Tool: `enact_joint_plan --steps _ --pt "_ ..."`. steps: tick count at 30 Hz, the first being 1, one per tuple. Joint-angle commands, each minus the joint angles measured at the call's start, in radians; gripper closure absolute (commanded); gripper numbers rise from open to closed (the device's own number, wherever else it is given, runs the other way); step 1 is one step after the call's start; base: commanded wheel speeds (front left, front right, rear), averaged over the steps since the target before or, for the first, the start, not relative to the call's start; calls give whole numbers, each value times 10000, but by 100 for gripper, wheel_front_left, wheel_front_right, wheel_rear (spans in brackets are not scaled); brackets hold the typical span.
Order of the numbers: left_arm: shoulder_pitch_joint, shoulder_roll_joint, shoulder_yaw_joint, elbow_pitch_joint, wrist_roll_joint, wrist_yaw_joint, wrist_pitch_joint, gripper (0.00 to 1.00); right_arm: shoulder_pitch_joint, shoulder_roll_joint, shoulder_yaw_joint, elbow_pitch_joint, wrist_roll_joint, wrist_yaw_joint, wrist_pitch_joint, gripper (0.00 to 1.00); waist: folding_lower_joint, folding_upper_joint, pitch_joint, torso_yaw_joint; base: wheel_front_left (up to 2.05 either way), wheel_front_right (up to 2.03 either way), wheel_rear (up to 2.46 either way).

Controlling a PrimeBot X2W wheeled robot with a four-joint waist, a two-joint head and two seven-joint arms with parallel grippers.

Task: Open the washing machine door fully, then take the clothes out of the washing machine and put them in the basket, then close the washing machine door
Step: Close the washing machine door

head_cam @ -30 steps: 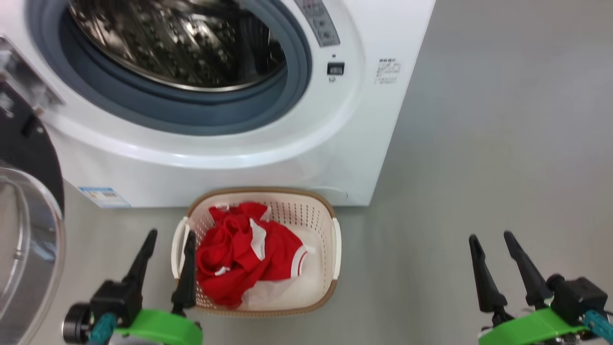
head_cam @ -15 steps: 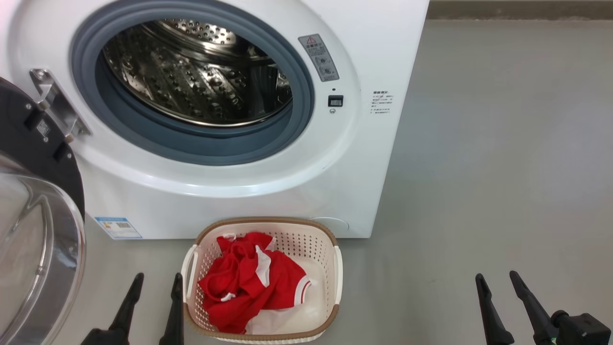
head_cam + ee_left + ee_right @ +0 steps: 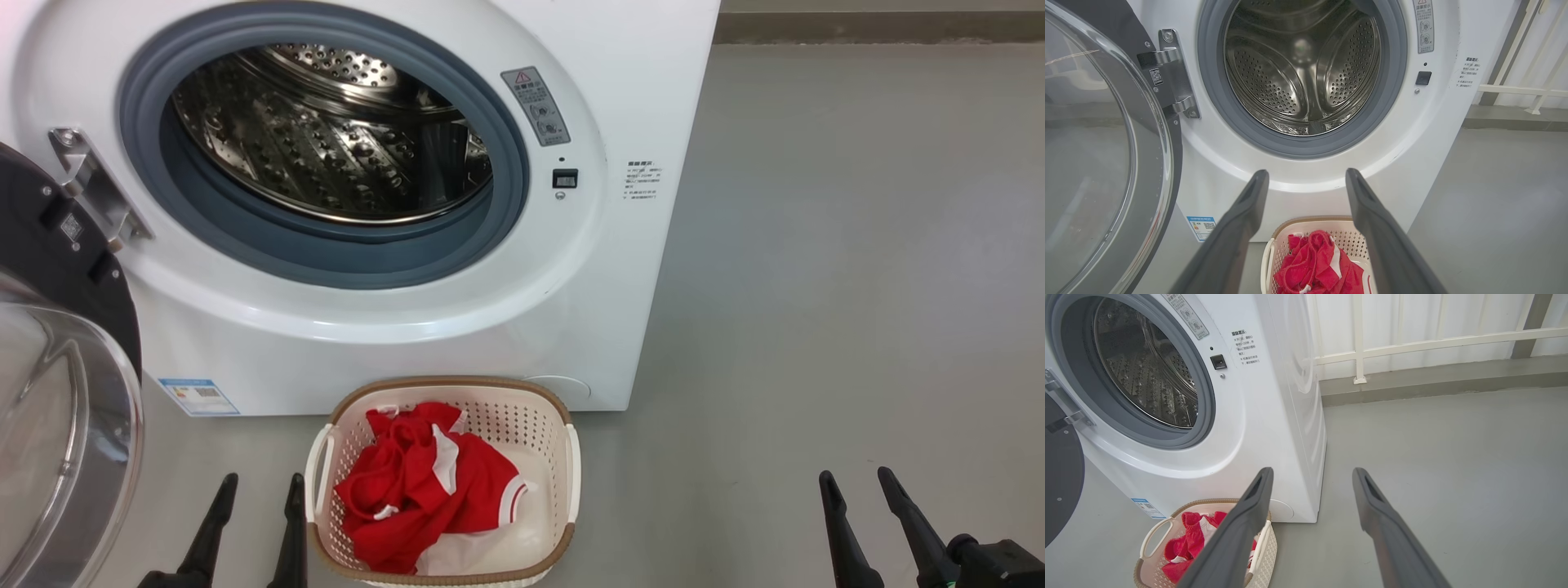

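The clothes [image 3: 424, 490] lie heaped toward the basket's [image 3: 445, 384] left wall, just beside the left gripper [image 3: 263, 480], fingers spread, empty; the right gripper [image 3: 856, 474] — also spread — is well apart.

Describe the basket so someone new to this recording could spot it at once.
Find the white front-loading washing machine. On the grey floor right in front of it stands the basket. It is cream perforated plastic with a brown rim and holds a red-and-white garment.

A smooth, matt grey floor [image 3: 857, 269] spreads out under soft, even light. Along its far edge runs a low grey-brown kerb [image 3: 1445, 381]. Above the kerb, a white wall [image 3: 1404, 314] carries a white frame of thin rails [image 3: 1433, 344].
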Motion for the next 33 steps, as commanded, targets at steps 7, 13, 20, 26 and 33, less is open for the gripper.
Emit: enact_joint_plan --steps 7,13,20,26,33 --pt "-138 141 355 -285 28 31 -51 0 -171 -140 181 -283 -11 65 -65 0 0 0 62 14 0 0 0" --pt "-116 141 337 -316 30 106 -51 0 -171 -128 188 -278 -12 65 -65 0 0 0 65 -3 -7 7 0" --pt "-174 141 349 -226 58 167 -51 0 -185 -107 194 -282 -19 65 -65 0 0 0 95 -3 -96 96 0" --pt "-187 141 349 -287 36 119 -51 0 -186 -90 184 -291 -20 65 -65 0 0 0 127 13 -142 142 0" --pt "-203 141 381 -325 66 142 -51 0 -202 -74 211 -278 -25 65 -65 0 0 0 150 21 -70 70 0"
